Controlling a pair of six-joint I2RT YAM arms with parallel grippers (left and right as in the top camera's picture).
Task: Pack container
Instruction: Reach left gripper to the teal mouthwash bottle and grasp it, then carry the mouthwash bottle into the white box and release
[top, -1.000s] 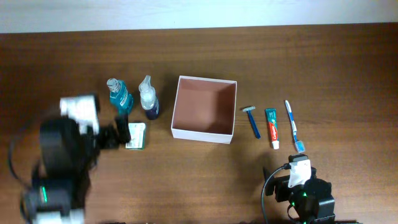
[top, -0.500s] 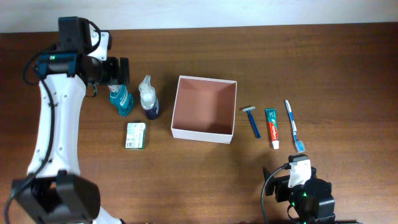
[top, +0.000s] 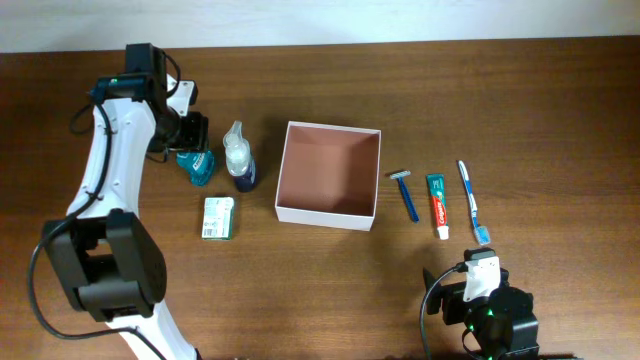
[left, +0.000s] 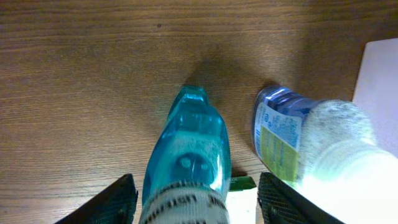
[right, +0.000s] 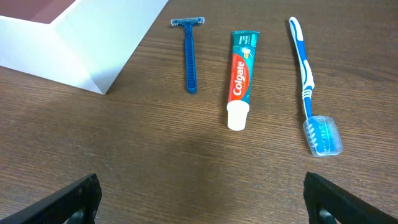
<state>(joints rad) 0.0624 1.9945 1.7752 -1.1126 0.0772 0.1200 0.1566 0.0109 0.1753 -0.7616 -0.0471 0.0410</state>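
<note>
- My left gripper (top: 190, 136) had swung away from the green-and-white packet (top: 217, 217) and come in over the teal bottle (top: 197, 166). Its fingers were spread on either side of the bottle, not clamped.
- I judged this the first pick lining up. The container (top: 325, 214) sat mid-table with nothing inside.
- Room was tight, since the spray bottle (top: 238, 160) stood just beside the teal one.
- My right gripper (right: 214, 205) hung released above bare table (right: 155, 162), short of the toothpaste (right: 239, 78).
</note>
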